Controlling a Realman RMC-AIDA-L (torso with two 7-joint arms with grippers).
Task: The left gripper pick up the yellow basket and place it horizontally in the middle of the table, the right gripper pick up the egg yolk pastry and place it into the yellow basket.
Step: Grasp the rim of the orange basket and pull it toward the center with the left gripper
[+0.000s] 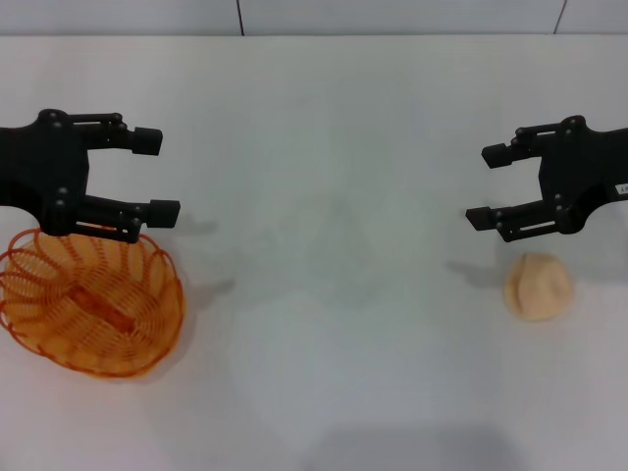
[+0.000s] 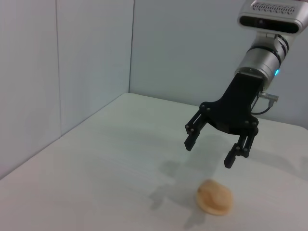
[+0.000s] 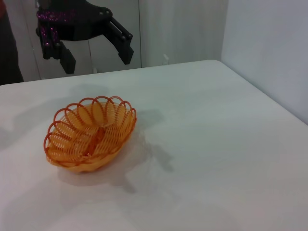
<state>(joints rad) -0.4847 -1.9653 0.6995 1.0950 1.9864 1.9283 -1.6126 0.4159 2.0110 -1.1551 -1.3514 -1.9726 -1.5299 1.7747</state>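
While the yellow basket (image 1: 90, 302) sits at the left edge of the table (image 1: 334, 196), flat and upright, we hold our left hand (image 1: 152, 175) above its far rim, fingers spread wide and gripping nothing. The step in hand, as we judge it, is the basket pick. To do it well we should lower onto the looped rim nearest us, straddle the wire with one finger inside and one outside, and close gently, since the light frame may tip or slide. The middle of the table is where it must go, long axis laid crosswise. Farther right, our right hand (image 1: 488, 186) hovers open and empty just above the egg yolk pastry (image 1: 538, 287), which rests on the table, well apart from the basket.
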